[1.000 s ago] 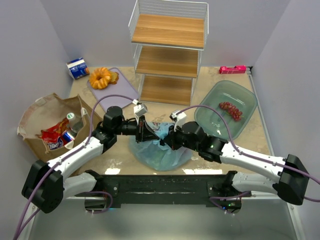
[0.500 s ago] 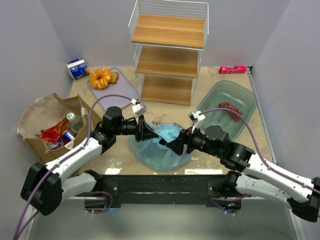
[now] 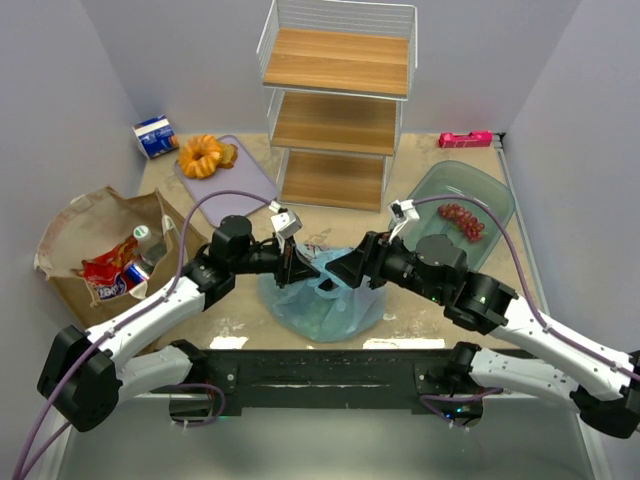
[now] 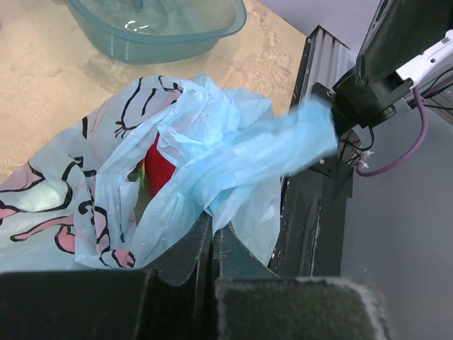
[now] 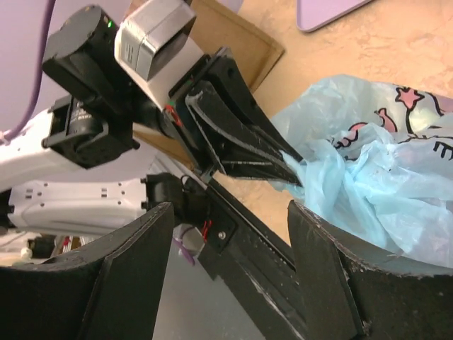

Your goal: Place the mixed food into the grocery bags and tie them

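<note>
The top view looks down on the surface (image 3: pixel 415 150) from behind. Both wrist views closely share the light-blue plastic bag (image 4: pixel 212 163).

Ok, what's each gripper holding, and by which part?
Left gripper pinches the light-blue plastic bag by its bunched top strip; right gripper is open, holding nothing.

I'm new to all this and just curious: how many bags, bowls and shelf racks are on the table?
Bags: 2 (brown paper bag, blue plastic bag)
Bowls: 1 (green bowl)
Shelf racks: 1 (wire shelf rack)
Total: 4
</note>
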